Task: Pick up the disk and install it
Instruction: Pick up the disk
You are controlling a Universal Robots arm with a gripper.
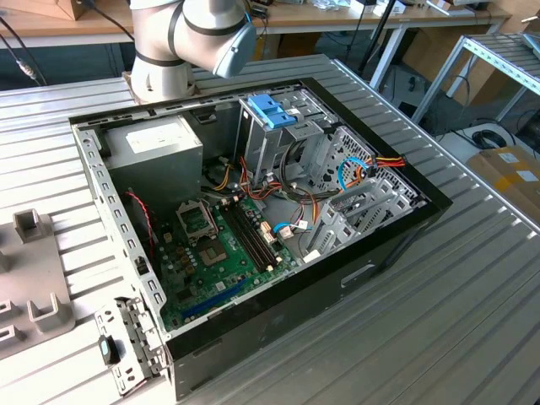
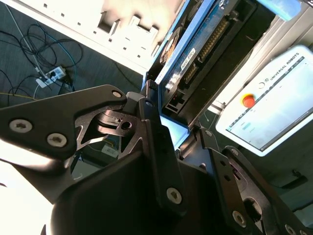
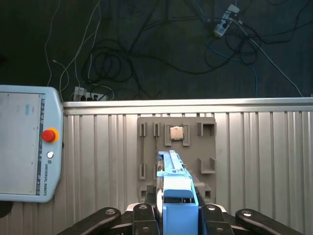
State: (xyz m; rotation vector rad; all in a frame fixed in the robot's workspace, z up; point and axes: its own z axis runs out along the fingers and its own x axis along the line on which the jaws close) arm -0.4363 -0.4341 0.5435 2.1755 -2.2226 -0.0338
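My gripper point(image 3: 176, 218) is shut on the disk point(image 3: 175, 183), which I see edge-on in the first wrist view with its light-blue carrier frame towards the camera. In the second wrist view the disk point(image 2: 205, 44) juts out from between the black fingers point(image 2: 155, 132), showing its dark underside, a connector row and a blue edge. Held this way, it hangs above a grey fixture plate point(image 3: 205, 147) on the ribbed table. The exterior view shows the arm point(image 1: 194, 34) behind the open computer case point(image 1: 253, 211).
The case lies open with its motherboard point(image 1: 224, 253), power supply point(image 1: 156, 148) and drive cage, where a blue plastic bracket point(image 1: 272, 110) sits on top. A small chip point(image 3: 177, 133) rests on the fixture plate. A teach pendant point(image 3: 24, 142) lies beside it. Cables trail on the floor.
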